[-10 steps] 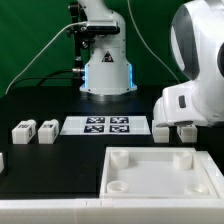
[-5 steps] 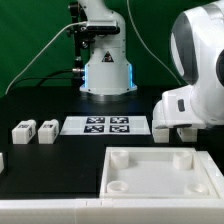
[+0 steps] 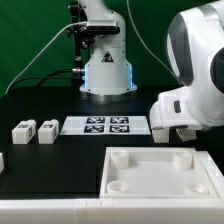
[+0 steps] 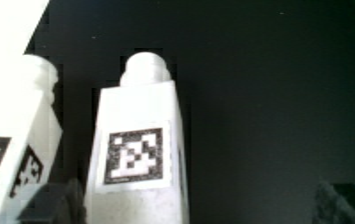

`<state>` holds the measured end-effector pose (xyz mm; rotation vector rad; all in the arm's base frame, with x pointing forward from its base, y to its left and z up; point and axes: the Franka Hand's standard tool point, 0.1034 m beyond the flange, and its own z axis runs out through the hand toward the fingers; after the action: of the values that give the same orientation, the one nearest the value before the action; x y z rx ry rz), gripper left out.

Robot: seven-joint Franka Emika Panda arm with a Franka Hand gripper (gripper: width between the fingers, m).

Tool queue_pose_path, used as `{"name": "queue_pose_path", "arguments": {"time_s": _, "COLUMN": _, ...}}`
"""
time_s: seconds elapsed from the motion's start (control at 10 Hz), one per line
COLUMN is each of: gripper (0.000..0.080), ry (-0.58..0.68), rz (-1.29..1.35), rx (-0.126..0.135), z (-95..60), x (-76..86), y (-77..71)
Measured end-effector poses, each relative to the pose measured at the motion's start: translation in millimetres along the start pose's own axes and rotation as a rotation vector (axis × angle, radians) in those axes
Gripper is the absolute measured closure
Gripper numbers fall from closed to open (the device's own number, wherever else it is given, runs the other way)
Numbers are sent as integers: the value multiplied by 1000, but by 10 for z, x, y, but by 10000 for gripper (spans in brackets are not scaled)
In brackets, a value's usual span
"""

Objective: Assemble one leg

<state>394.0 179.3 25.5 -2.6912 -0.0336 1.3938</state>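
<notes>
Two legs, white posts with square markers, lie side by side in the wrist view: one leg point(image 4: 138, 130) sits between my fingers with its rounded end pointing away, and the other leg point(image 4: 14, 130) lies beside it, partly out of frame. My gripper point(image 4: 195, 205) is open, its dark fingertips point(image 4: 41, 205) showing only at the frame's lower corners. In the exterior view these two legs point(image 3: 163, 131) point(image 3: 186, 131) show just under my white hand point(image 3: 185, 105), whose fingers are hidden. Two more legs point(image 3: 22, 131) point(image 3: 46, 131) lie at the exterior view's left.
The large white tray-like piece point(image 3: 160, 170) with round corner sockets lies at the front. The marker board point(image 3: 107, 125) lies in the middle of the black table. The arm's base point(image 3: 105, 70) stands at the back. A white part point(image 3: 2, 160) shows at the left edge.
My hand and forearm have shifted slightly toward the exterior view's left, staying over the two right-hand legs. No part has moved except the right one of these legs, which has turned and tilted.
</notes>
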Motion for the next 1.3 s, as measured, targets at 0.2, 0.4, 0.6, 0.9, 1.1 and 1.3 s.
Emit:
{"name": "queue_pose_path", "arguments": {"time_s": 0.2, "gripper": 150, "ry": 2, "rz": 3, "rx": 1, "z": -6, "x": 10, "y": 19}}
{"name": "queue_pose_path", "arguments": {"time_s": 0.4, "gripper": 150, "ry": -2, "rz": 6, "rx": 3, "z": 26, "x": 30, "y": 30}}
{"name": "queue_pose_path", "arguments": {"time_s": 0.6, "gripper": 150, "ry": -1, "rz": 7, "rx": -3, "z": 26, "x": 10, "y": -29}}
{"name": "queue_pose_path", "arguments": {"time_s": 0.9, "gripper": 150, "ry": -1, "rz": 2, "rx": -5, "z": 27, "x": 3, "y": -52}}
{"name": "queue_pose_path", "arguments": {"time_s": 1.1, "gripper": 150, "ry": 0, "rz": 2, "rx": -5, "z": 21, "x": 0, "y": -51}}
{"name": "queue_pose_path", "arguments": {"time_s": 1.3, "gripper": 150, "ry": 5, "rz": 0, "rx": -7, "z": -38, "x": -40, "y": -61}}
